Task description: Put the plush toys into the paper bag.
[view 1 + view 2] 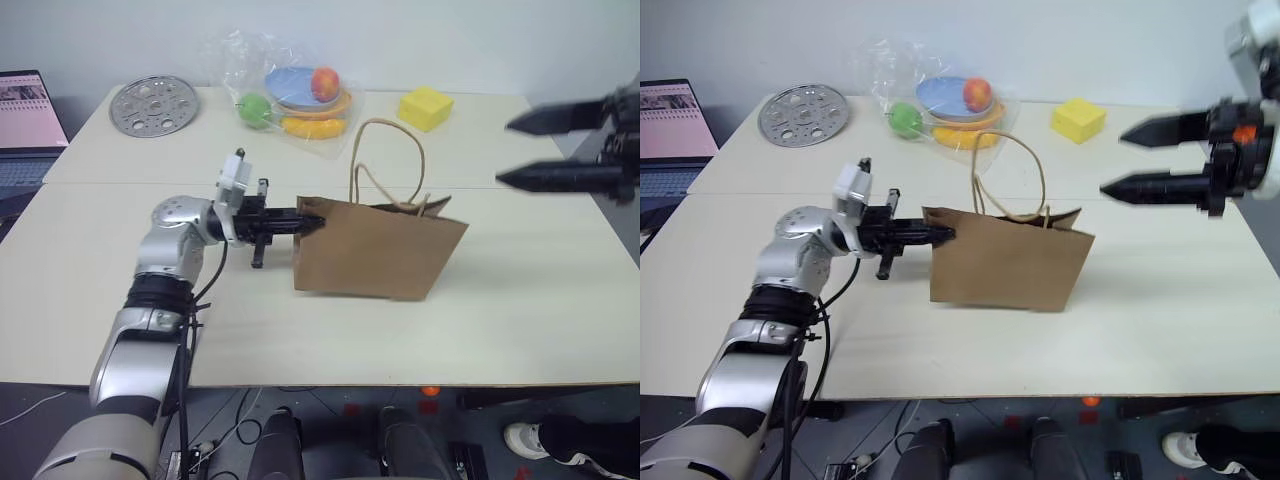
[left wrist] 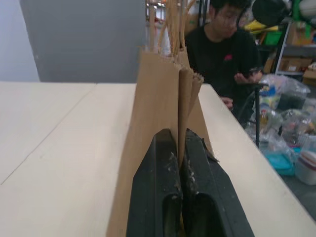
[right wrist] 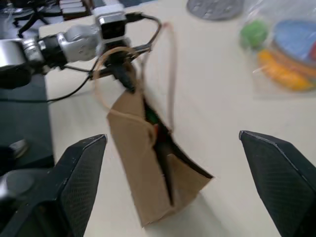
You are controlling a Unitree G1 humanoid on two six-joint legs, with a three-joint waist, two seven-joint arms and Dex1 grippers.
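The brown paper bag (image 1: 375, 250) stands upright at the middle of the table, its loop handles (image 1: 385, 160) sticking up. My left gripper (image 1: 318, 222) reaches in level from the left and is shut on the bag's upper left edge; the left wrist view has the paper pinched between its fingers (image 2: 158, 187). My right gripper (image 1: 1113, 163) hangs open above the table, right of the bag and clear of it. Through the bag's mouth in the right wrist view, a patch of orange and green (image 3: 154, 129) shows inside. The plush toys are otherwise hidden.
At the back of the table lie a clear plastic bag of plates and fruit (image 1: 295, 95), a yellow foam cube (image 1: 425, 107) and a perforated metal disc (image 1: 153, 105). A laptop (image 1: 25, 120) sits at the far left. A person (image 2: 222, 44) sits beyond the table's right end.
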